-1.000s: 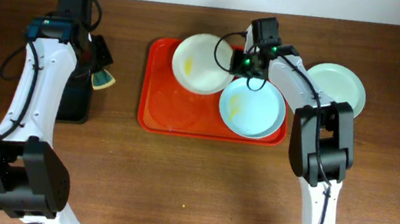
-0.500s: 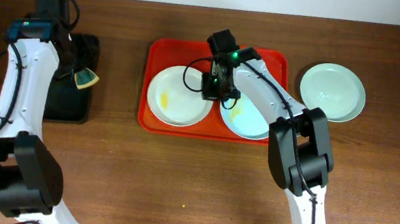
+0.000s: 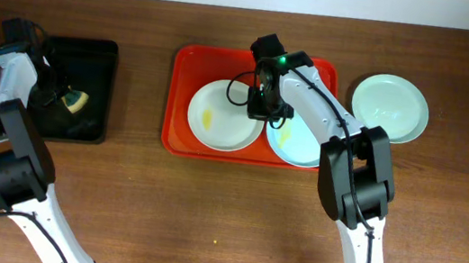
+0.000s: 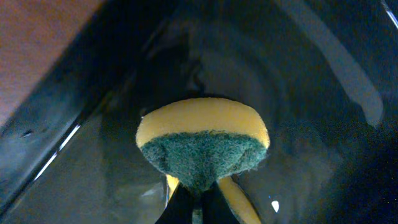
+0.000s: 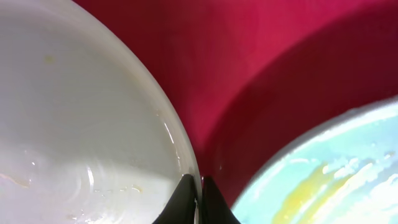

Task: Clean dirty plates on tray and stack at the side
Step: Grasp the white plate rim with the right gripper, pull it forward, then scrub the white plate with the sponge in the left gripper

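A white plate [image 3: 226, 116] with a yellow smear lies on the red-orange tray [image 3: 190, 71]. My right gripper [image 3: 264, 110] is shut on its right rim; the wrist view shows the rim [image 5: 155, 112] pinched between the fingertips [image 5: 199, 186]. A mint-blue plate [image 3: 301, 145] with yellow smears [image 5: 323, 180] lies on the tray's right part, beside the white one. A second mint-blue plate [image 3: 389, 106] lies on the table to the right of the tray. My left gripper [image 3: 53, 97] is shut on a yellow-green sponge [image 4: 202, 140] over the black tray [image 3: 99, 59].
The black tray [image 4: 74, 124] sits at the far left of the brown wooden table [image 3: 205, 218]. The tray's inside looks wet and shiny in the left wrist view. The right arm's cable loops over the white plate.
The white plate went from tilted at the tray's back to lying flat on the tray, shifting slightly right at the end. The left arm swung left with the sponge over the black tray.
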Available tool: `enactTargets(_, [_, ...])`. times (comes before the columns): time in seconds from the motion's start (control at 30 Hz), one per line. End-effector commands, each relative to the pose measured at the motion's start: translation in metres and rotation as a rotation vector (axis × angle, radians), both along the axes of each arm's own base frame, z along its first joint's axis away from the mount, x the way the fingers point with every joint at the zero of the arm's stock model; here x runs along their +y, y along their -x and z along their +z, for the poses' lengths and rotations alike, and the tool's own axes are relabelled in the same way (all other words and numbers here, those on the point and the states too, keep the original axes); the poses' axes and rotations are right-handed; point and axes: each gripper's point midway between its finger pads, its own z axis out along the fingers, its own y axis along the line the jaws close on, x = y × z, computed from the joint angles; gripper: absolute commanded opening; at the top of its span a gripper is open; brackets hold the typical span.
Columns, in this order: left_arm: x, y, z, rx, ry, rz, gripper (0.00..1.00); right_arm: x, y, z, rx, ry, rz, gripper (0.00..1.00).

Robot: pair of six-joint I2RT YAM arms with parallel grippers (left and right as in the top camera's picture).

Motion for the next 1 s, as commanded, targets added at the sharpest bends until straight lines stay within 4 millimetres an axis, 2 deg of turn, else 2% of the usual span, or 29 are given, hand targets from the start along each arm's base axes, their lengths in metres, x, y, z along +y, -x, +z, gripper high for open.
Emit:
enactTargets(0.0, [-0.025,-0.022,0.082,-0.208,0.069,-0.129,0.0,0.01,-0.002,0.001,-0.023,-0.009,0.012,0.04])
enactTargets(0.07, [-0.032,-0.01,0.138,-0.277,0.039,-0.139,0.0,0.018,0.0,-0.005,-0.035,-0.014,0.027,0.04])
enactTargets(0.1, [-0.042,0.0,0.156,-0.283,0.048,-0.151,0.0,0.018,0.0,-0.006,-0.039,-0.004,0.029,0.04])
enactTargets(0.13, [-0.056,0.004,0.163,-0.282,0.075,-0.176,0.0,0.018,-0.001,-0.006,-0.041,-0.005,0.028,0.04])
enactTargets(0.17, [-0.085,0.006,0.161,-0.268,0.136,-0.253,0.0,0.017,-0.001,-0.006,-0.043,-0.006,0.027,0.04])
enactTargets(0.2, [-0.106,0.007,0.155,-0.244,0.155,-0.31,0.0,0.016,-0.002,-0.006,-0.045,0.001,0.026,0.04])
enactTargets(0.3, [-0.189,0.015,0.132,-0.16,0.176,-0.487,0.0,0.012,-0.002,-0.006,-0.048,0.025,0.023,0.04])
enactTargets(0.4, [-0.249,0.019,0.101,-0.126,0.122,-0.586,0.0,0.011,0.0,-0.007,-0.04,0.029,0.022,0.04])
enactTargets(0.5, [-0.289,0.017,0.091,-0.158,0.142,-0.618,0.0,0.005,0.0,-0.007,-0.029,0.028,0.01,0.04])
enactTargets(0.53, [-0.311,0.016,0.087,-0.191,0.158,-0.626,0.0,0.004,0.0,-0.007,-0.022,0.015,0.006,0.04])
enactTargets(0.57, [-0.323,0.015,0.085,-0.21,0.145,-0.65,0.0,0.005,0.0,-0.007,-0.019,0.009,0.007,0.04])
enactTargets(0.63, [-0.326,0.012,0.084,-0.216,0.067,-0.613,0.0,0.005,0.0,-0.007,-0.02,0.009,0.007,0.04])
enactTargets(0.7, [-0.338,0.011,0.078,-0.219,0.065,-0.632,0.0,0.005,0.0,-0.007,-0.02,0.009,0.007,0.04])
enactTargets(0.8, [-0.355,0.017,0.043,-0.153,0.073,-0.67,0.0,0.006,-0.001,-0.007,-0.023,0.008,0.007,0.04])
enactTargets(0.97, [-0.358,0.012,0.042,-0.172,0.077,-0.672,0.0,0.006,-0.001,-0.007,-0.024,0.007,0.007,0.04])
